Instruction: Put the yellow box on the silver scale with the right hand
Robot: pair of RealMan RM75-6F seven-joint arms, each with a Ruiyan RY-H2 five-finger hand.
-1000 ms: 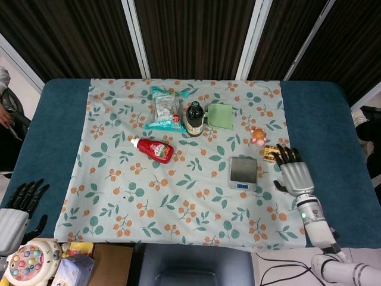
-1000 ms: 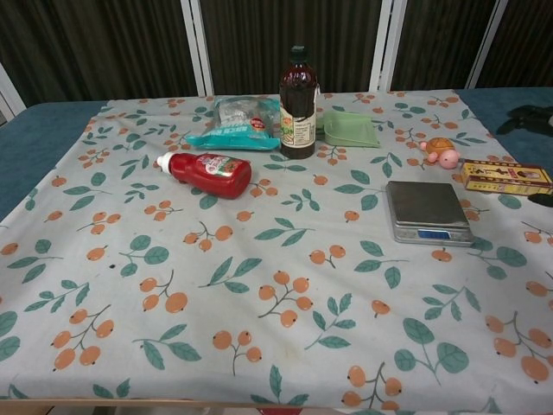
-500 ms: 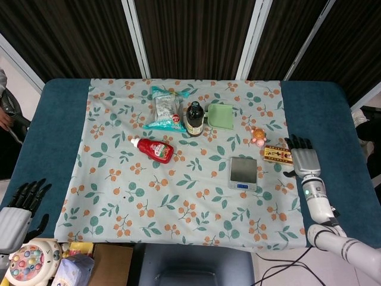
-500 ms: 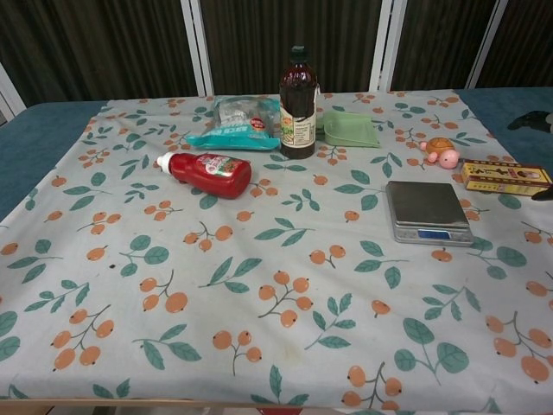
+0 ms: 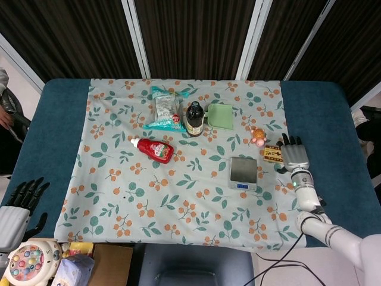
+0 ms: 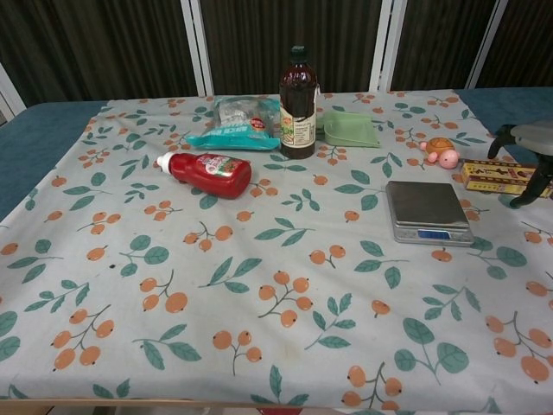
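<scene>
Turtle toy [image 6: 441,151] just behind yellow box [image 6: 499,175], beside silver scale [image 6: 427,211].

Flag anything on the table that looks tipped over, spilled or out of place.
Only the red sauce bottle lies on its side, cap pointing left, with no spill visible. The dark bottle stands upright. The yellow box lies flat beside the silver scale.

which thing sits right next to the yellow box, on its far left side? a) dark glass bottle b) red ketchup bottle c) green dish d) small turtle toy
d) the small turtle toy lies just beyond the yellow box, near its left end, while the red ketchup bottle, dark glass bottle and green dish all lie well away from it, further left on the cloth.
</scene>
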